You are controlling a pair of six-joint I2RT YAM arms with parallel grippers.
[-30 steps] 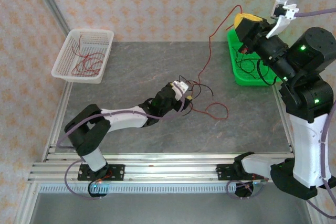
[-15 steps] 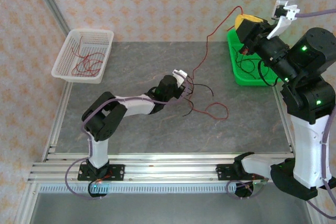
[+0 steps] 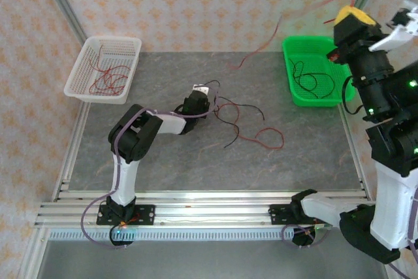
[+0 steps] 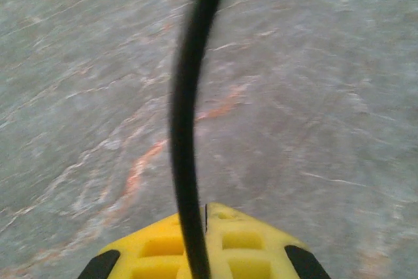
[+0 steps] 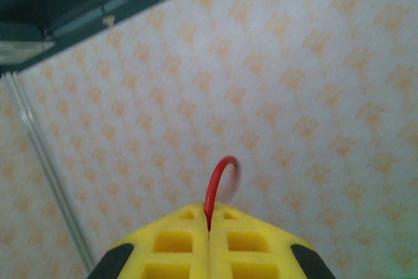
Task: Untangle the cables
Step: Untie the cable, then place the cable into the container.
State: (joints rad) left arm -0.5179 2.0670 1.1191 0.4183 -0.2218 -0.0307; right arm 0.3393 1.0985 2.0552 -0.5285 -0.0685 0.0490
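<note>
**Pull on one cable, with one pincer high and one low**

Up near the back wall, the right pincer [image 5: 209,221] has its pads pressed together on the red cable [image 3: 279,17]. From there the cable sweeps down and leftward through the air. Its tail hangs above the surface [image 3: 163,161] and looks free of everything else. Low down, mid-surface, the left pincer [image 4: 206,212] is shut, with the black cable [image 4: 183,129] lying across the top of its fingers. To its right lies the bunch [image 3: 238,119]: loose black loops with another red strand curling through them.

The white basket [image 3: 134,47] at the far left holds red wires and the green basket [image 3: 287,73] at the far right holds black ones. So sorting by colour seems to be the plan.

Doing this step well, as I read it, comes down to a few things:

- Keep the left pincer low and steady, so the bunch is not dragged along.
- Carry the red cable high enough that its dangling tail cannot brush the bunch and hook a loop.
- Move it smoothly, since so light a wire will whip if jerked.
- Let go only once the tail is over a basket, or it will spill over the rim.
</note>
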